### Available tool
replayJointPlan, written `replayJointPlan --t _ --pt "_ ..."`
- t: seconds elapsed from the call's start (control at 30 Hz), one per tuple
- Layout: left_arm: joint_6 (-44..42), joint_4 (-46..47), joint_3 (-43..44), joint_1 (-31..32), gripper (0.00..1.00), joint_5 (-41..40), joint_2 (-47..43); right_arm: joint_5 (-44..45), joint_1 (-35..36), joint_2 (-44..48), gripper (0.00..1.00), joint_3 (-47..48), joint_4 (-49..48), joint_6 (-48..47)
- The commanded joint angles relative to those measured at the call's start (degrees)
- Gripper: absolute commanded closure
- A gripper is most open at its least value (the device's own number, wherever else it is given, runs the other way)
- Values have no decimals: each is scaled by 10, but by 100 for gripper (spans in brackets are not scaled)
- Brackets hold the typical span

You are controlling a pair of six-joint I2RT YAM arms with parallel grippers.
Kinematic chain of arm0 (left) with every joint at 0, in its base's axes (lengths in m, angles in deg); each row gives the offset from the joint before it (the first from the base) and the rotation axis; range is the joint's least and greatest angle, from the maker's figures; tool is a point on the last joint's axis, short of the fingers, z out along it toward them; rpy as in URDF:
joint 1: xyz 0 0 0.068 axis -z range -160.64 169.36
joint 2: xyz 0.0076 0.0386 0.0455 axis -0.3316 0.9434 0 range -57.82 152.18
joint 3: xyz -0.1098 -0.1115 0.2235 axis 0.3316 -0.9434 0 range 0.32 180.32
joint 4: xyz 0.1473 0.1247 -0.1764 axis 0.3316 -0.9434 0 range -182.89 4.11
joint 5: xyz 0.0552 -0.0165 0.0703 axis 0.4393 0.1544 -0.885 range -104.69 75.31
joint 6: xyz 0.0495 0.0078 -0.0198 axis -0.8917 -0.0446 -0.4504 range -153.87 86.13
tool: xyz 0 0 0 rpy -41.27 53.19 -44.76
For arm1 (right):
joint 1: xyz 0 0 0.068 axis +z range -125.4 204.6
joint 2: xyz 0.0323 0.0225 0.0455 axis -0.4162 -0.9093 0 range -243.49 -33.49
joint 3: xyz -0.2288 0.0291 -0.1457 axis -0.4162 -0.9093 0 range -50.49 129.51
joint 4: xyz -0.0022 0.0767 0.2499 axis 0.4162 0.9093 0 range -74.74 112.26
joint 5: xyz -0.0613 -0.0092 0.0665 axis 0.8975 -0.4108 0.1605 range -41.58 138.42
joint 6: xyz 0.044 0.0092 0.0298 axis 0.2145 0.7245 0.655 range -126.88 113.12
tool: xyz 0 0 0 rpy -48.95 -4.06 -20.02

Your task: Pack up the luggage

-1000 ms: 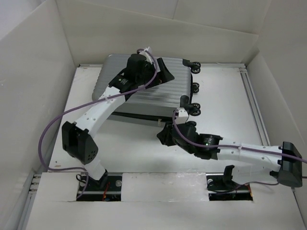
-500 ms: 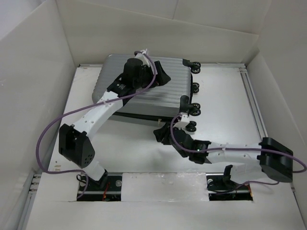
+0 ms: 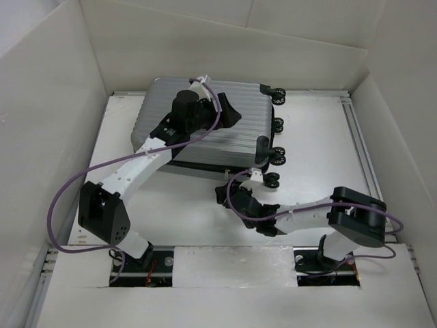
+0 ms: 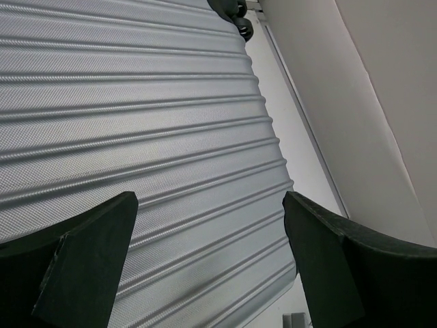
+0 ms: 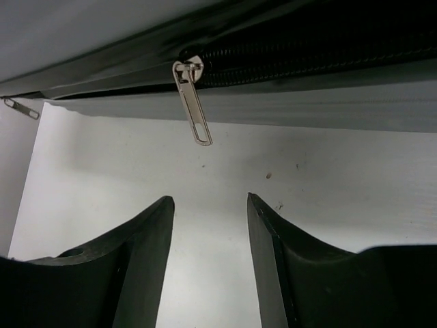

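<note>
The luggage [image 3: 235, 145] is a silver-grey ribbed suitcase lying shut and flat at the back of the table, with its black wheels [image 3: 276, 156] on the right. My left gripper [image 3: 229, 113] hovers open over the shell. In the left wrist view its jaws [image 4: 208, 198] stand wide apart above the ribbed shell [image 4: 136, 123], holding nothing. My right gripper [image 3: 222, 195] is low at the suitcase's near edge. In the right wrist view it [image 5: 209, 198] is open and empty, just below a hanging silver zipper pull [image 5: 193, 102] on the black zipper [image 5: 307, 61].
A second zipper pull [image 5: 20, 108] hangs further left along the seam. White walls [image 3: 54, 102] enclose the table on the left, back and right. A rail [image 3: 358, 147] runs along the right side. Purple cables [image 3: 68, 198] loop from both arms.
My right arm has folded back, with its elbow swinging inward and its gripper dropping lower at the suitcase's near edge. My left gripper has shifted slightly over the shell.
</note>
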Motion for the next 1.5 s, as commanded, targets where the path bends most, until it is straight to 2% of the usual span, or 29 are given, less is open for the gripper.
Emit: replayJointPlan --t 0.0,0.2,0.27,0.4,0.57,0.83,0.93,0.97,1.07,1.23,1.47 --pt "-3 47 -23 -9 14 14 -28 54 9 5 47 16 -75 -10" --pt "8 86 -58 -14 14 13 -62 109 9 26 46 -64 -261 -63" --pt "15 106 -75 -19 13 13 -83 96 2 26 46 -69 -287 -85" --pt "15 107 -81 -19 13 13 -83 96 -3 20 46 -47 -257 -105" --pt "20 120 -95 -19 13 8 -89 65 -9 1 47 -62 -351 -123" --pt "20 120 -101 -19 13 -3 -73 59 -21 -31 50 -31 -345 -129" --pt "26 133 -106 -19 13 2 -73 59 -21 -37 55 -36 -358 -123" --pt "26 133 -111 -19 13 2 -73 59 -21 -37 59 -36 -358 -117" --pt "26 133 -111 -19 13 2 -73 59 -21 -43 61 -36 -358 -111" --pt "26 133 -111 -19 13 2 -85 93 -21 -36 49 -48 -318 -60" --pt "26 133 -117 -19 13 2 -85 101 -13 -46 47 -45 -297 -35"
